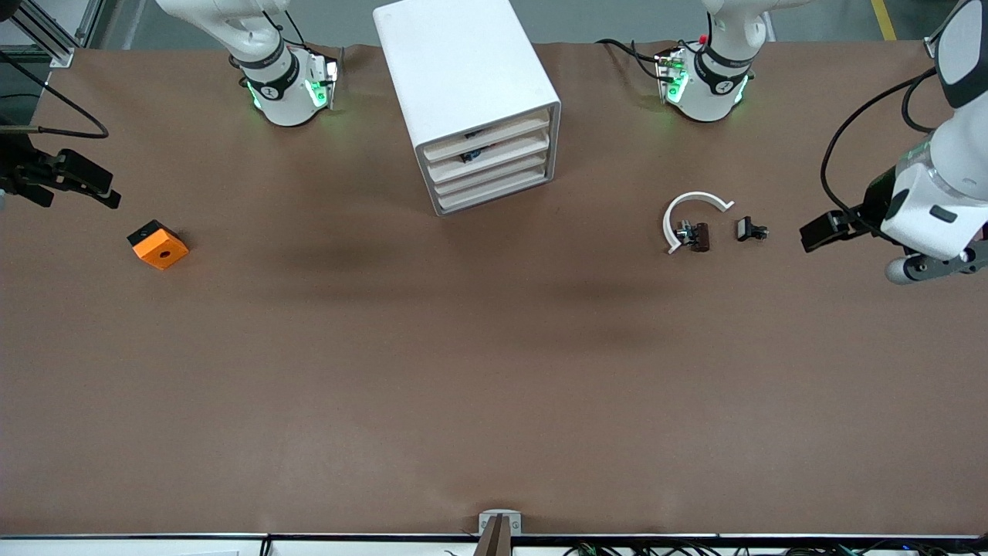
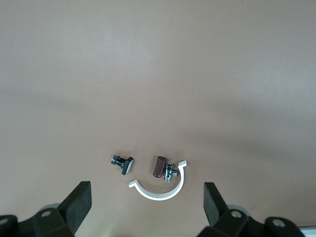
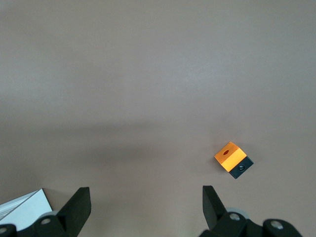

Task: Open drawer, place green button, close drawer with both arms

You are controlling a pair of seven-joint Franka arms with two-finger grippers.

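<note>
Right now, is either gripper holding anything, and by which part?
Nothing is held. The left gripper and the right gripper are both open and empty above the table.

Cabinet (image 1: pixel 463 85): top cut by frame edge | drawer contents: dark bits, too small to identify | left arm (image 1: pixel 945 154): cut at frame edge
</note>
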